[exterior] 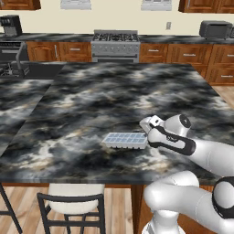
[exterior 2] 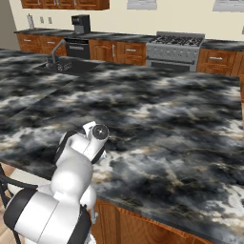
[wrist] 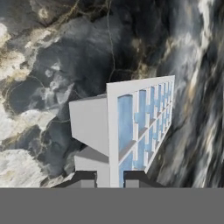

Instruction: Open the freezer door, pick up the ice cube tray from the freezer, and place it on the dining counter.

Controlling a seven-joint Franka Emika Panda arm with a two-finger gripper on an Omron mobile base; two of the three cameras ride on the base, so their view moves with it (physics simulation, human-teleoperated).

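A: From the left base view, where does the ice cube tray sit?

B: On the dining counter, near its front edge, lying long-side across the view. The gripper is at the tray's right end, low over the stone.

A: Does the right base view give you the same?

B: No. There the arm's own white wrist and elbow stand in front, so I can't make out the tray or the fingers. What it does give is the far side: a sink with a faucet let into the stone on the left, a coffee machine on the back counter, and the stove.

A: And the hand view?

B: That one is closest. The tray runs away from the camera, pale blue cells in two rows, with the marbled top beneath it. The two dark fingertips stand on either side of the tray's near end, so the gripper is clamped on that end.

A: Is the tray touching the stone?

B: In the left base view it seems to rest on it; I can't tell for sure.
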